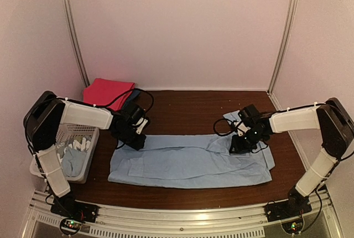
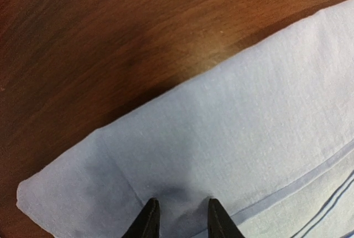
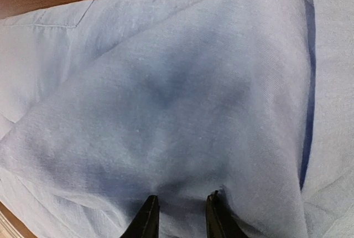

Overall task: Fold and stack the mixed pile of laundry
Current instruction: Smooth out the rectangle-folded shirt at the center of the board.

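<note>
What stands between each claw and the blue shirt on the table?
Nothing visible does. The left claw is down at the far left edge of the shirt, and the right claw is down on its far right part. Each wrist view shows only cloth under the claw.

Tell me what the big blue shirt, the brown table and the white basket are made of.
The blue shirt looks like thin woven cloth, maybe cotton: matte, soft folds, fine weave. The table looks like dark wood or wood-look veneer: glossy, grain lines, glare. The basket looks like white plastic: stiff walls with holes.
</note>
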### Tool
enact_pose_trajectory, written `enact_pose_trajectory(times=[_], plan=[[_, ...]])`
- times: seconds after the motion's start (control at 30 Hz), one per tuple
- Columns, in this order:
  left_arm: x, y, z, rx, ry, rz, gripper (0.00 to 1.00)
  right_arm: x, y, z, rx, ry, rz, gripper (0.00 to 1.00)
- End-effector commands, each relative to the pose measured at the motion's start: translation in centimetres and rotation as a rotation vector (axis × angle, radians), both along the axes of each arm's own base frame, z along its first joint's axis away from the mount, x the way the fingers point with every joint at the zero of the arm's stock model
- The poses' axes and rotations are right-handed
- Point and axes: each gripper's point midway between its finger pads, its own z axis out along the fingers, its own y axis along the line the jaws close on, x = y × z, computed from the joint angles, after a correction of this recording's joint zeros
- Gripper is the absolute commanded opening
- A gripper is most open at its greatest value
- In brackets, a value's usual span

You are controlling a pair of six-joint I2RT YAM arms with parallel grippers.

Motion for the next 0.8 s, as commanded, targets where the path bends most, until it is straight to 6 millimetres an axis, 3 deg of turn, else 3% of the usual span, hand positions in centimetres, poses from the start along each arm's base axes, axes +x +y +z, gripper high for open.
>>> enact_pose_trajectory(times=[0.0,0.1,0.2,0.33,0.43,0.57,0.77], plan=[[-1.3,0.4,0.5,-0.010,0.011,-0.009,0.32,-0.4,-0.3,0.7,-0.011,-0.007,-0.012,0.33],[-0.1,-0.9,2.2,-0.059,-0.038,-0.027,0.37,2.8,-1.5,3.8,0.006,-0.107,-0.061,0.41],[1.4,-2.0,3.5,-0.075,-0.069,-0.039,0.43,7.1,-4.3,7.0,0.007,-0.203,-0.151,0.45],[2.9,-3.2,5.4,-0.101,-0.110,-0.050,0.53,12.0,-7.5,9.6,-0.020,-0.289,-0.240,0.50],[3.8,-4.0,6.4,-0.122,-0.135,-0.060,0.60,15.0,-8.9,9.5,-0.062,-0.301,-0.257,0.57],[4.3,-4.9,6.4,-0.136,-0.128,-0.082,0.63,17.9,-8.5,7.7,-0.088,-0.272,-0.227,0.60],[4.0,-5.5,4.6,-0.152,-0.086,-0.098,0.63,19.8,-7.6,4.2,-0.111,-0.199,-0.184,0.71]])
